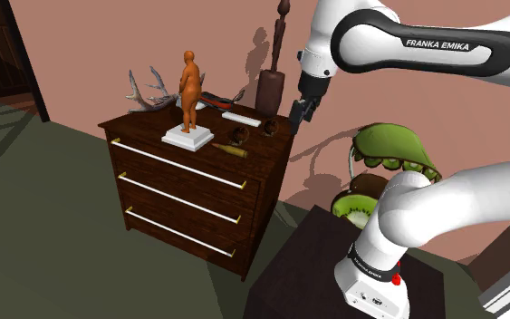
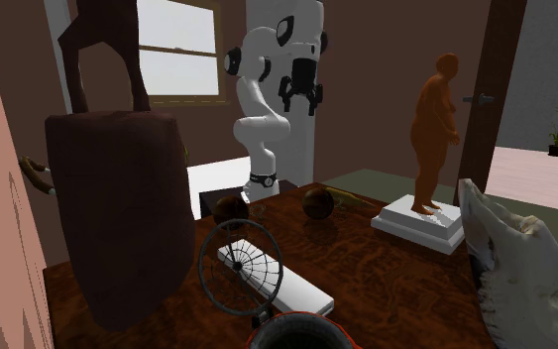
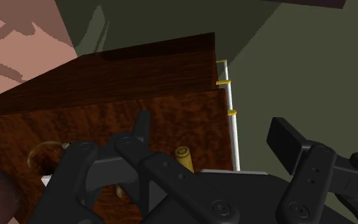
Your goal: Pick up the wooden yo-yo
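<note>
Two small dark brown round pieces lie on the dresser top point(image 1: 153, 127), and I cannot tell which one is the yo-yo. One point(image 1: 240, 136) point(image 2: 318, 203) sits by a brass tube point(image 1: 231, 150) point(image 3: 182, 156) near the front edge. The other point(image 1: 269, 125) point(image 2: 232, 209) lies close to a white flat slab point(image 1: 241, 118). In the wrist view a brownish round piece point(image 3: 47, 156) shows beyond my left finger. My black gripper point(image 1: 296, 116) point(image 2: 301, 99) point(image 3: 213, 127) hangs open in the air off the dresser's right end in the shoulder view, holding nothing.
An orange figurine on a white base point(image 1: 188, 91) point(image 2: 433, 139), antlers point(image 1: 149, 91) and a tall dark sculpture point(image 1: 272, 82) point(image 2: 118, 198) crowd the top. A wire ring point(image 2: 240, 268) stands by the slab. A green kiwi-patterned chair sits between stand and wall.
</note>
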